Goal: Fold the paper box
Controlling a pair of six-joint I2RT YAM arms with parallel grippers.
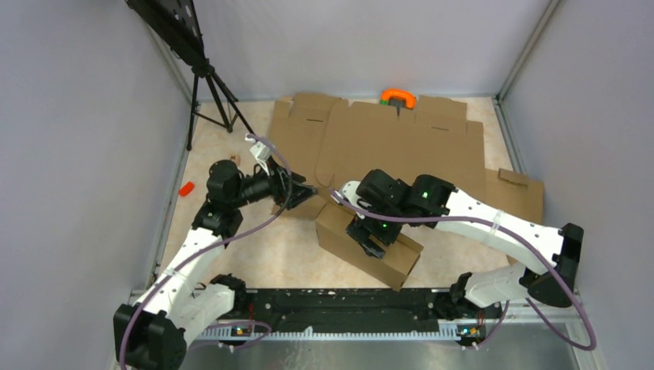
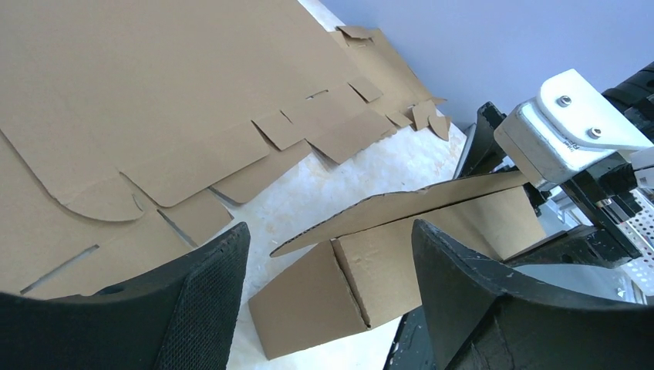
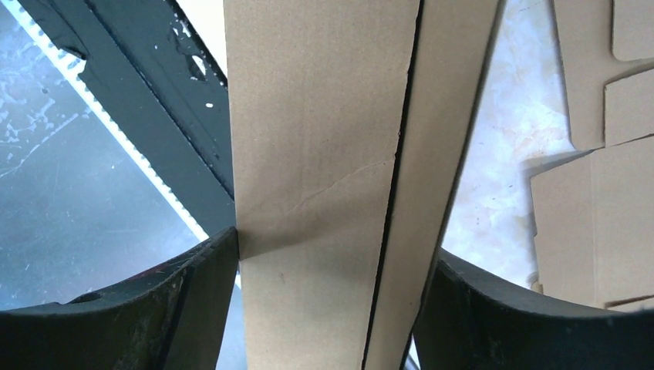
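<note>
The paper box (image 3: 324, 154) runs lengthwise between the right hand's (image 3: 337, 243) two dark fingers (image 3: 185, 301).

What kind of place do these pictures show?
Probably a robot test booth in a laboratory. Plain grey walls close in a small table, a left arm and a right arm are bolted at its near edge, and a tripod stands in the back corner.

Cardboard blanks (image 1: 401, 142) cover the far side; paper box (image 1: 369, 245) fills centre.
</note>
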